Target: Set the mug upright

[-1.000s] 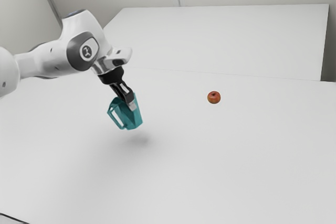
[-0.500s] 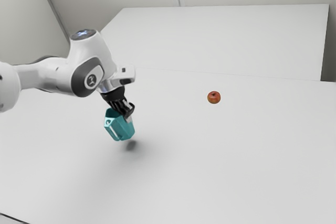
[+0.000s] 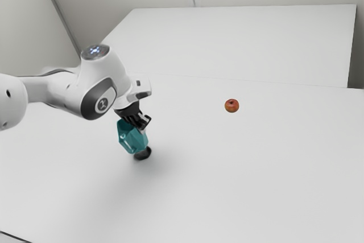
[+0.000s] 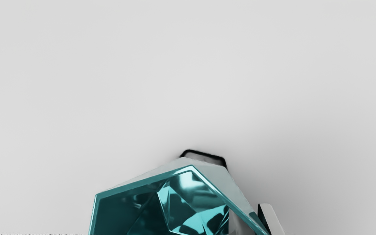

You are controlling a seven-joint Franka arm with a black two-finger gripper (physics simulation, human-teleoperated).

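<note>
The mug (image 3: 132, 138) is held tilted, base edge near the table (image 3: 227, 169), by the gripper (image 3: 141, 129), closed on its wall, presumably so it can be righted.

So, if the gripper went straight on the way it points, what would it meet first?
Most likely the tabletop: the gripper slants down toward it, and the tilted mug in its grasp would probably touch first. The gap is unclear.
</note>
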